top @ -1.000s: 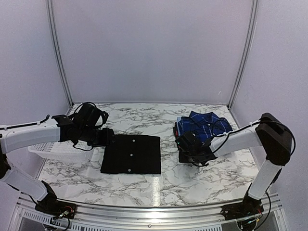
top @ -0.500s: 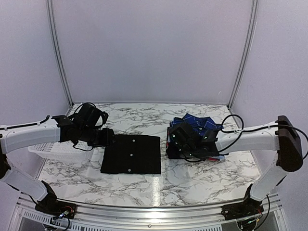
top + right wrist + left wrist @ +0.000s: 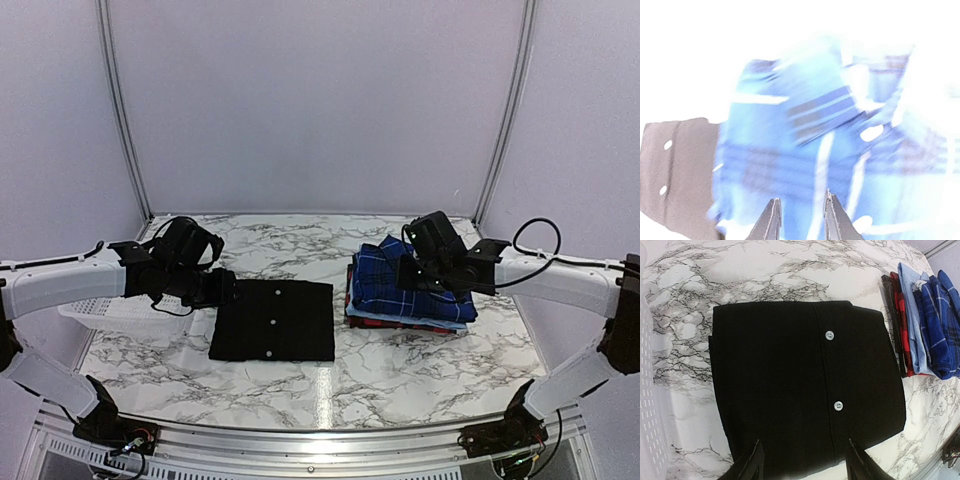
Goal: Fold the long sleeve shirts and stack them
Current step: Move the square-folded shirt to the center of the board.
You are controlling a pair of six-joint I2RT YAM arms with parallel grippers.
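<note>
A folded black long sleeve shirt with small white buttons lies flat at the table's centre. My left gripper stands open at its left edge. In the left wrist view its fingers straddle the near edge of the black shirt without holding it. To the right sits a stack of folded shirts, blue plaid on top with light blue and red beneath. My right gripper hovers over that stack. The right wrist view is blurred and washed out. There the right gripper shows slightly open above the blue plaid, with nothing between its fingers.
A white mesh basket sits at the left edge of the marble table, under my left arm, and its wall shows in the left wrist view. Purple walls close in the back and sides.
My right arm has risen from the stack's left side and swung back to the right, and its gripper has opened. The blue plaid shirt still lies rumpled on top. The left arm has not moved.
</note>
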